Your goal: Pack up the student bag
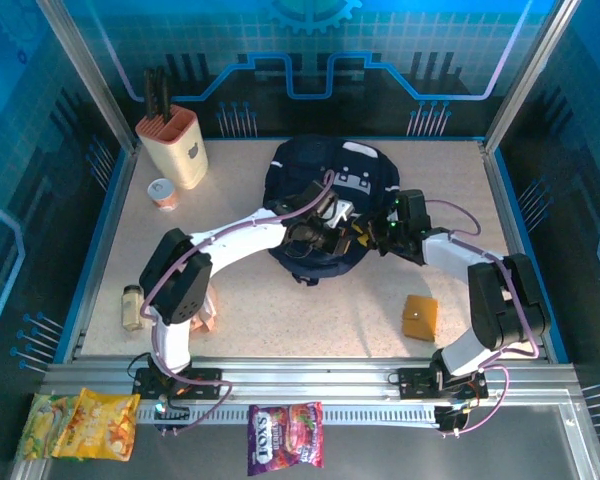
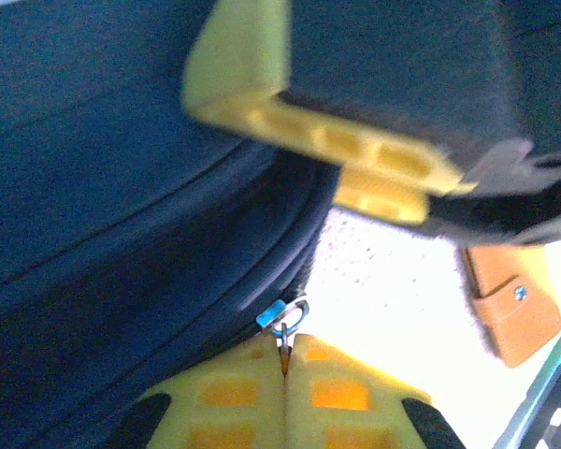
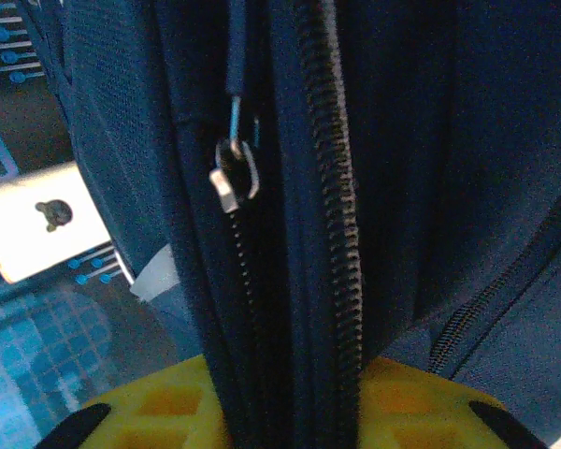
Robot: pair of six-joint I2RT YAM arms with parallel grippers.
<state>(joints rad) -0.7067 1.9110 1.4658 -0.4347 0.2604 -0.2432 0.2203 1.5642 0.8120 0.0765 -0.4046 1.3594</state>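
Note:
The student bag (image 1: 320, 185), a dark navy backpack, lies at the back centre of the table. My left gripper (image 1: 330, 238) is at the middle of its front. In the left wrist view its yellow fingers (image 2: 286, 348) are shut on a small metal zipper pull (image 2: 285, 320) with a blue tab. My right gripper (image 1: 378, 225) is at the bag's right side, close to the left one. In the right wrist view a fold of the bag's fabric (image 3: 299, 281) with two zipper tracks fills the gap between the right gripper's (image 3: 294, 379) yellow fingers. A second zipper slider (image 3: 232, 178) hangs higher up that fold.
A knife block (image 1: 173, 145) and a small cup (image 1: 163, 192) stand at the back left. An orange leather wallet lies at the front right and a small bottle (image 1: 132, 306) at the front left. Snack packets (image 1: 285, 435) lie on the near rail.

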